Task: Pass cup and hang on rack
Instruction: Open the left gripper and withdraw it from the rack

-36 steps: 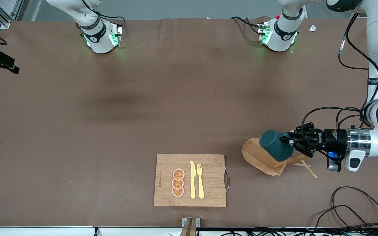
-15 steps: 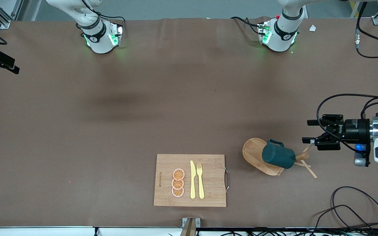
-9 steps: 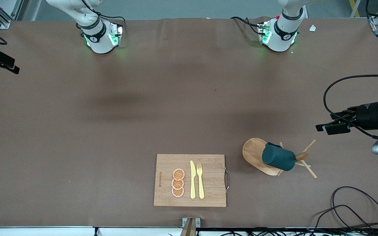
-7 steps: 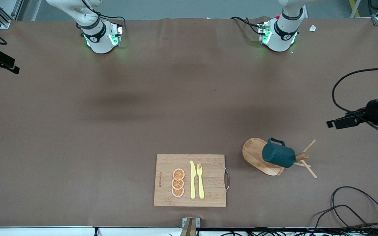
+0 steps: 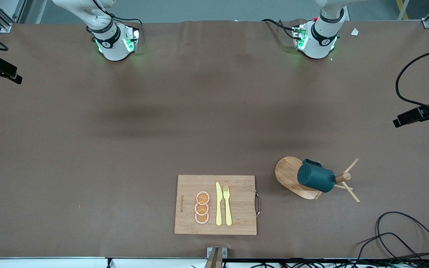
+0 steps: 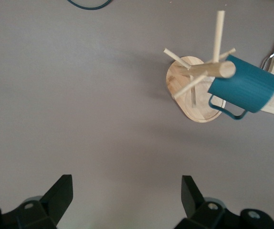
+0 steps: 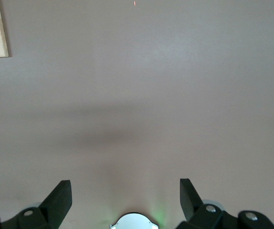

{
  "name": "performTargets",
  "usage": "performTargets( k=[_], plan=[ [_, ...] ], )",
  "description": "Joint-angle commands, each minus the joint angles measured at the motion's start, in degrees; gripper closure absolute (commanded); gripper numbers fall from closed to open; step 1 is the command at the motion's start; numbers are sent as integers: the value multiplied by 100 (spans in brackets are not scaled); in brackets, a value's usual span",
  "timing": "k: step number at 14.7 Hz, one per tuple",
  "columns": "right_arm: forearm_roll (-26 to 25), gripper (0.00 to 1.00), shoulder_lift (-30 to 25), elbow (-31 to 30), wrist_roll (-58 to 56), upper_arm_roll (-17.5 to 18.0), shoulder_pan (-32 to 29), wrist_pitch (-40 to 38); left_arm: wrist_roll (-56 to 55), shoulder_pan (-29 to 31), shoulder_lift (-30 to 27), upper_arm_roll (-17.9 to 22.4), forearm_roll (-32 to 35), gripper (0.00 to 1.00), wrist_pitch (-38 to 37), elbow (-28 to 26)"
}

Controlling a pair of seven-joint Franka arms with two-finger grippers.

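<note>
Now left gripper (image 6: 125,198) spread wide, empty, over bare tabletop (image 5: 162,123) at the left arm's end; right gripper (image 7: 125,198) equally wide above bare tabletop, waiting. One cup (image 5: 315,178) hangs on one rack (image 5: 287,171) by the front edge, beside one cutting board (image 5: 237,186). Judgement: hanging done; retreat upward, clear of pegs.

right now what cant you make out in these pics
- Cup on the rack: which peg carries its handle; the cup's body hides it in the front view, the rack's post in the left wrist view.
- Left gripper: front view's edge cuts it off.
- Right gripper: partly outside the front view.
- Cutting board print: too small.
</note>
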Motion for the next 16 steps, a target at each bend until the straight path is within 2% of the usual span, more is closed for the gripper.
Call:
performTargets(
  k=[1, 6, 8, 11, 16],
  plan=[
    [58, 0, -164, -141, 4, 22, -15, 7, 99, 4, -457, -50, 113, 0, 174, -505],
    [58, 0, -164, -141, 4, 22, -6, 7, 108, -145, -545, -32, 69, 0, 201, -505],
    [49, 0, -164, -141, 4, 22, -6, 7, 108, -381, -588, 64, 104, 0, 201, -505],
    [49, 0, -164, -141, 4, 22, -6, 7, 117, -1083, -650, 800, 122, 0, 183, -505],
    [57, 0, -164, -141, 4, 22, -6, 7, 249, -2007, -790, 1768, 113, 0, 175, -505]
  ],
)
